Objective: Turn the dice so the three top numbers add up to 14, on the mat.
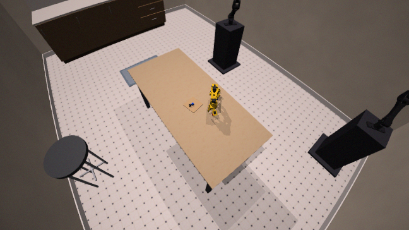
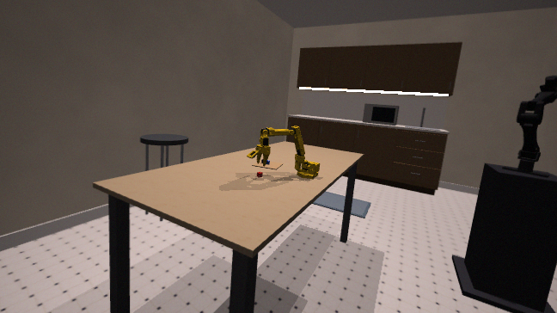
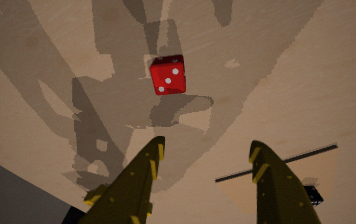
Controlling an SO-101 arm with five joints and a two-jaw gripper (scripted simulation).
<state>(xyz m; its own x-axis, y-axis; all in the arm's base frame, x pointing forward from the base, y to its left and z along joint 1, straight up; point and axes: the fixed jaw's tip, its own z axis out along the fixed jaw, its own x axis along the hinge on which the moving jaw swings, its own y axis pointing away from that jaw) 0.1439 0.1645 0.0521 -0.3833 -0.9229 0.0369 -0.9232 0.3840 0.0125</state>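
Note:
A red die (image 3: 168, 75) (image 2: 260, 174) lies on the bare table, off the mat; the face towards the wrist camera shows three pips. My gripper (image 3: 208, 145) (image 2: 259, 159) (image 1: 214, 112) is open and empty, hanging above the table with the red die ahead of its fingertips. The thin tan mat (image 1: 197, 108) (image 2: 277, 166) (image 3: 322, 167) lies flat beside it. A blue die (image 1: 192, 103) (image 2: 267, 162) and a black die (image 1: 189, 105) (image 3: 312, 195) sit on the mat. The black die is only partly seen at the wrist view's edge.
The wooden table (image 1: 189, 68) (image 2: 193, 196) carries the arm's yellow base (image 2: 307, 169) behind the mat. A round stool (image 1: 64, 157), two black pedestals with arms (image 1: 227, 44) and a kitchen counter (image 1: 94, 14) stand off the table.

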